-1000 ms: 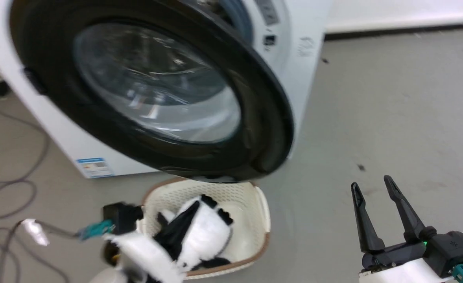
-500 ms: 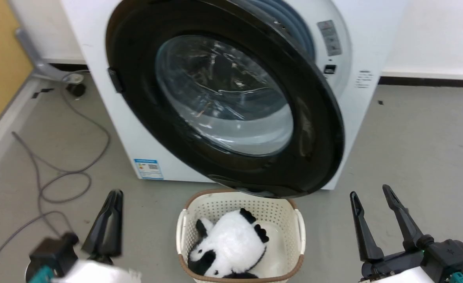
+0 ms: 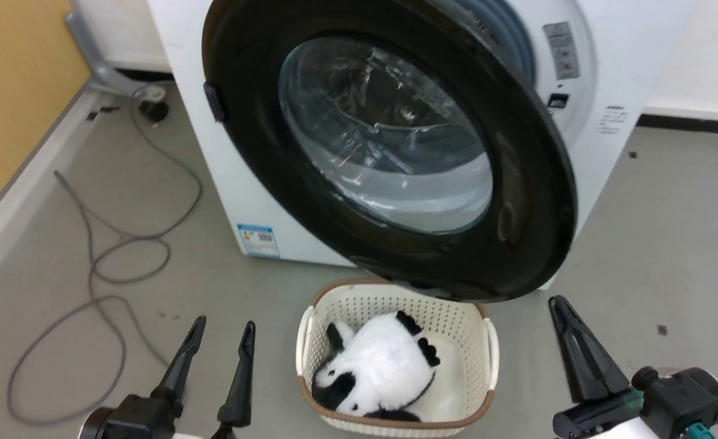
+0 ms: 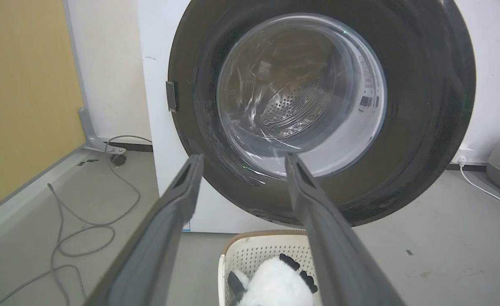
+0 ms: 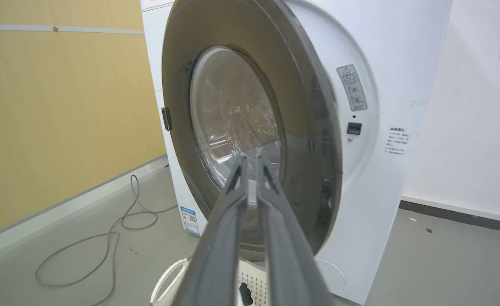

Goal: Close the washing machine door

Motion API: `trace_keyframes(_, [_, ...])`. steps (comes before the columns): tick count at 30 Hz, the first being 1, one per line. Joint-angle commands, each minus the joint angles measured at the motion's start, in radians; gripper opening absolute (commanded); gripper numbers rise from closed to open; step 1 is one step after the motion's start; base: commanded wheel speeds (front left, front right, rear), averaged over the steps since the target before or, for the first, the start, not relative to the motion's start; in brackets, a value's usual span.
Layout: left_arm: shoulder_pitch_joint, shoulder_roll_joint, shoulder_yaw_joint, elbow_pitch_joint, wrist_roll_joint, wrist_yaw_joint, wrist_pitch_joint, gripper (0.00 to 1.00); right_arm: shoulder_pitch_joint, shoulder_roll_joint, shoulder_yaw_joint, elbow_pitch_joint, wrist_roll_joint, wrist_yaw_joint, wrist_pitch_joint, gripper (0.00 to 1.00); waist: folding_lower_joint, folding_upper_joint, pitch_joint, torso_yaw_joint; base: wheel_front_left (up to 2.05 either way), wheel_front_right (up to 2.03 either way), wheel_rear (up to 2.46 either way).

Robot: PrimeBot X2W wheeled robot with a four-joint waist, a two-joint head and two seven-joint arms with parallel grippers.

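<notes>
The washing machine point(image 3: 603, 146) is a white box, and its door point(image 3: 517, 201), a black disc with a clear glass bowl, stands ajar. The door is hinged on its left, and its right edge hangs away from the front over the basket. My left gripper point(image 3: 224, 323) is open and empty at the lower left, well short of the door. In the left wrist view the left gripper point(image 4: 243, 157) points at the lower part of the door point(image 4: 424, 106). My right gripper point(image 3: 559, 302) is shut on nothing, low and just right of the door's free edge. The right wrist view has the right gripper point(image 5: 250, 159) before the door point(image 5: 300, 106).
A cream perforated basket point(image 3: 490, 347) holding a panda plush point(image 3: 377, 366) stands on the floor right under the door's lower edge. A grey cable point(image 3: 96, 268) loops over the floor at the left. A yellow wall panel point(image 3: 11, 91) borders the left side.
The camera has swung, shifting the whole picture. My left gripper has opened, with both fingers spread. My right gripper's fingers, apart before, have come together.
</notes>
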Motion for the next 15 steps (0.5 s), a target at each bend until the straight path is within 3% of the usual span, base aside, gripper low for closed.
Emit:
trace_keyframes(1, [-0.02,-0.006,0.005,0.003,0.009,-0.006,-0.004,1.0,-0.012,-0.012,0.004,-0.005,-0.001,0.001,-0.004,0.0,0.0001,0.0,0.021,0.017,0.0,0.0,0.0])
trace_keyframes(10, [-0.068,-0.039,-0.017,0.029,0.032,-0.03,-0.004,1.0,-0.176,-0.151,0.092,0.096,0.035,0.001,-0.004,0.0,0.0001,0.0,0.11,0.069,0.0,0.0,0.0])
trace_keyframes(15, [-0.097,-0.048,-0.028,0.042,0.03,-0.032,-0.004,1.0,-0.297,-0.197,0.08,0.191,0.073,0.001,0.003,0.0,0.0001,0.0,0.166,0.096,0.0,0.0,0.0])
